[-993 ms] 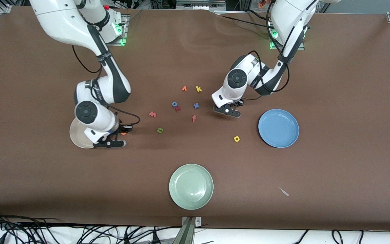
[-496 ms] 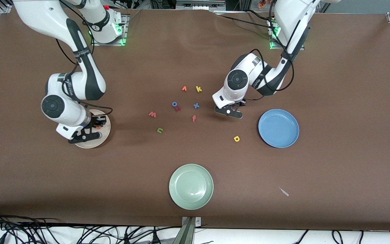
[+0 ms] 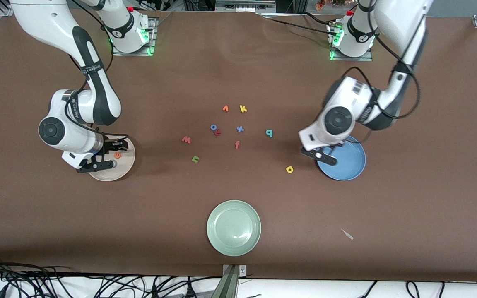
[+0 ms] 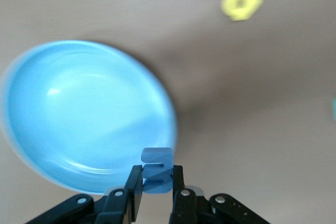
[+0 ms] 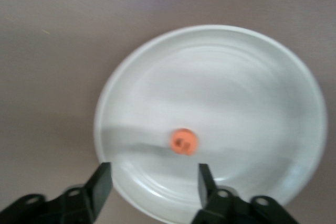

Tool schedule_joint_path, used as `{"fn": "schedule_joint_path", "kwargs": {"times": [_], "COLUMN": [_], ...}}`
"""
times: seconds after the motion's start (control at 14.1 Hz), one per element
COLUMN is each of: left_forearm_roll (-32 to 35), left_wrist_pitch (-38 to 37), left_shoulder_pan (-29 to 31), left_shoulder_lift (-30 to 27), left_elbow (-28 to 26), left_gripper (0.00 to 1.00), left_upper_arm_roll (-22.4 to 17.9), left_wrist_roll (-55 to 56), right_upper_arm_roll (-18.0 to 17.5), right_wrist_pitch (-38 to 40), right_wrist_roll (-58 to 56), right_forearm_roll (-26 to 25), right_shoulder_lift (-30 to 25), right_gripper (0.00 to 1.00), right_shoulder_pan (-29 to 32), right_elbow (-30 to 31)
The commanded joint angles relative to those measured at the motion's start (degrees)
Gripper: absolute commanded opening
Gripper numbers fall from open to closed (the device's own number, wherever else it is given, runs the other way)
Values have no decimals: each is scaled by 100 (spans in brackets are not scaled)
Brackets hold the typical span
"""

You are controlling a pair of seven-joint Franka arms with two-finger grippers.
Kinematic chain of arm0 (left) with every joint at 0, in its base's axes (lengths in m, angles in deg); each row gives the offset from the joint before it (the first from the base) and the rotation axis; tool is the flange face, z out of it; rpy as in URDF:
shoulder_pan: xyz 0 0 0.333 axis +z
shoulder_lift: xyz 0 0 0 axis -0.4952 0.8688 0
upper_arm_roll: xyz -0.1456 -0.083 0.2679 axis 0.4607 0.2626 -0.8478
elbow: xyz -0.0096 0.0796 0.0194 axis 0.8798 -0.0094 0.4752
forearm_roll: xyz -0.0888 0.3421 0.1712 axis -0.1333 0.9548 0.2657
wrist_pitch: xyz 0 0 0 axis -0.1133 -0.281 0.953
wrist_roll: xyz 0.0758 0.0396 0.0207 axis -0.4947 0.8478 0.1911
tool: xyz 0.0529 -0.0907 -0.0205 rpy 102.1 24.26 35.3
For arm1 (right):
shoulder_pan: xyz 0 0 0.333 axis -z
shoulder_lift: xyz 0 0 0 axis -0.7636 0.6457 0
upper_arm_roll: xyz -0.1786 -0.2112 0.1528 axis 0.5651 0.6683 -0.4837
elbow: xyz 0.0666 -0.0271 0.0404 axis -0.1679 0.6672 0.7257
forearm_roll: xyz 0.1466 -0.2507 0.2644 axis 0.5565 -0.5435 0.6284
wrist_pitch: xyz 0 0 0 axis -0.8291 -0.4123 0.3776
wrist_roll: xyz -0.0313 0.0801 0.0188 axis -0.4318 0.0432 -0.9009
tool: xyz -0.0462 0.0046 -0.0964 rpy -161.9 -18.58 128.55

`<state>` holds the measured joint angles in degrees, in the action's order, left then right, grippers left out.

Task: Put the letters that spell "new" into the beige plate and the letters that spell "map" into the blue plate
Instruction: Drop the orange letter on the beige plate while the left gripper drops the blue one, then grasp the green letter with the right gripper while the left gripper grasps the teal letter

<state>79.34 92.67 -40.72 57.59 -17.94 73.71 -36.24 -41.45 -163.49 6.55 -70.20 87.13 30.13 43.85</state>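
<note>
Over the beige plate [image 3: 127,163] the right gripper [image 5: 151,184] stood spread above the dropped "e" [image 3: 117,155], while the left gripper [image 4: 157,183], clamped on the "m" [image 4: 157,169], hung over the blue plate [image 3: 352,161] rim to deliver it.

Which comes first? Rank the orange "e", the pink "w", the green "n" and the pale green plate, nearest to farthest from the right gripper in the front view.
1. The orange "e", in the beige plate right under the open right gripper.
2. The pink "w" and the green "n", mid-table; too close to call.
3. The pale green plate, nearest the front camera.
</note>
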Motion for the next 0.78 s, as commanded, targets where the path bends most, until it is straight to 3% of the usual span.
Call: {"fn": "schedule_joint_path", "kwargs": {"times": [0.0, 0.07, 0.14, 0.35, 0.71], "left_forearm_roll": [397, 397, 388, 292, -31], "left_wrist_pitch": [145, 268, 304, 217, 225], "left_shoulder_pan": [277, 295, 338, 278, 225], "left_shoulder_lift": [246, 334, 352, 265, 492], "left_elbow": [111, 111, 111, 277, 568], "left_gripper": [39, 77, 100, 100, 100], "left_upper_arm_roll": [84, 75, 83, 232, 1146], "left_wrist_roll": [-281, -281, -290, -211, 868], "right_upper_arm_roll": [-24, -24, -24, -24, -24], "right_wrist_pitch": [21, 21, -14, -40, -49], "right_wrist_roll": [430, 676, 957, 1739, 2680], "right_forearm_roll": [308, 308, 325, 649, 941], "right_shoulder_lift": [22, 49, 127, 505, 1076], "right_gripper": [100, 100, 100, 100, 100], "right_shoulder_pan": [-257, -380, -529, -916, -1452], "right_elbow": [-174, -236, -350, -807, -1554]}}
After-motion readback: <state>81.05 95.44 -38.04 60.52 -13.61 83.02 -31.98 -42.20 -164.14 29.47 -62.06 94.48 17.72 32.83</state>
